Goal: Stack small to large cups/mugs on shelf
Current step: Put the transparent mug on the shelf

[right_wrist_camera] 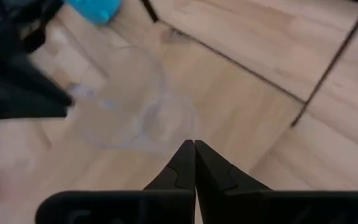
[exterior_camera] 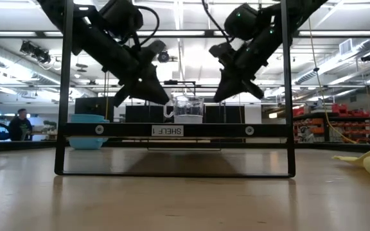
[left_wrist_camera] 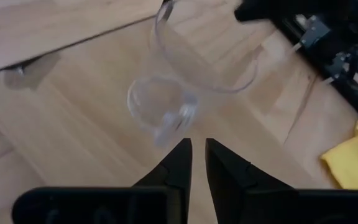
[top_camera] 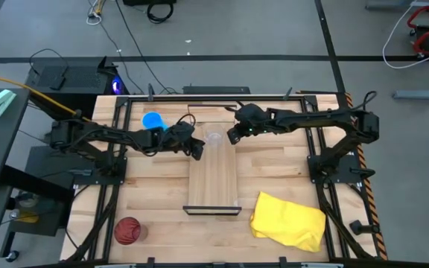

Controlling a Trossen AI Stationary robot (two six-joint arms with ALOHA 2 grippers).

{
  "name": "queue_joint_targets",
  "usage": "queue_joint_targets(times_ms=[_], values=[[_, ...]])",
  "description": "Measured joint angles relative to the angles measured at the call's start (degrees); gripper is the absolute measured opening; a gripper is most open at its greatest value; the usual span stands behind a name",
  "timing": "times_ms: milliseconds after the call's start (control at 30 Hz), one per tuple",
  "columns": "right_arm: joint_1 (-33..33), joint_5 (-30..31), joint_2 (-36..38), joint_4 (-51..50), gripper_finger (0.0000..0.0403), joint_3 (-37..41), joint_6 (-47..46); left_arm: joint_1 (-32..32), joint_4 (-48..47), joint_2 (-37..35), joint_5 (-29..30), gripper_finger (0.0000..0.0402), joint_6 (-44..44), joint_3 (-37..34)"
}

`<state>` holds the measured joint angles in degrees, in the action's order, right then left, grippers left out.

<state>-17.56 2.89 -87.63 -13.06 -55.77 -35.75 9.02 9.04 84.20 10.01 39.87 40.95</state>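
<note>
The small clear cup (top_camera: 214,138) stands upright on its base on the far end of the light-wood shelf (top_camera: 213,179); it also shows in the low view (exterior_camera: 186,109), and its handle (left_wrist_camera: 166,124) faces my left gripper. My left gripper (left_wrist_camera: 197,149) hovers just left of the cup, above the shelf, with a narrow gap between its fingers and nothing in it. My right gripper (right_wrist_camera: 194,149) is shut and empty, just right of the cup and above it. The blue mug (top_camera: 153,120) stands on the table at the far left. The dark red cup (top_camera: 128,231) stands near the front left corner.
A yellow cloth (top_camera: 289,219) lies on the table to the right of the shelf's near end. The shelf's dark end brackets (exterior_camera: 60,96) stand up from the table. People sit in the room beyond the table (exterior_camera: 21,122).
</note>
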Motion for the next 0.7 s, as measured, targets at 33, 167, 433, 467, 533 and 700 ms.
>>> queue_joint_targets(times_ms=[33, 167, 433, 467, 533, 700], values=[[-0.1, 0.0, -0.5, 0.9, 0.0004, 0.0, 0.0, 0.0, -0.2, 0.1, 0.0, 0.0052, 0.1, 0.0], [0.0, 0.0, -2.2, 2.9, 0.0006, 0.0, 0.0, 0.1, 0.0, 0.7, 0.0, 0.0047, 0.0, 0.0], [0.5, -0.8, -4.7, 5.3, 0.0004, -1.2, 0.6, 0.3, 0.0, 1.1, 1.7, 0.0045, 0.3, 0.0], [0.5, -0.9, -4.7, 4.9, 0.0004, -1.2, 0.5, 0.4, 0.0, 1.1, 2.0, 0.0044, 0.4, 0.0], [1.0, -1.2, -4.7, 5.3, 0.0003, -1.2, 0.7, 1.0, 0.0, 1.1, 2.5, 0.0041, 1.3, 0.0], [2.2, -1.5, -4.7, 5.4, 0.0003, -1.2, 1.2, 2.2, 0.1, 1.1, 2.8, 0.0040, 1.5, 0.0]])
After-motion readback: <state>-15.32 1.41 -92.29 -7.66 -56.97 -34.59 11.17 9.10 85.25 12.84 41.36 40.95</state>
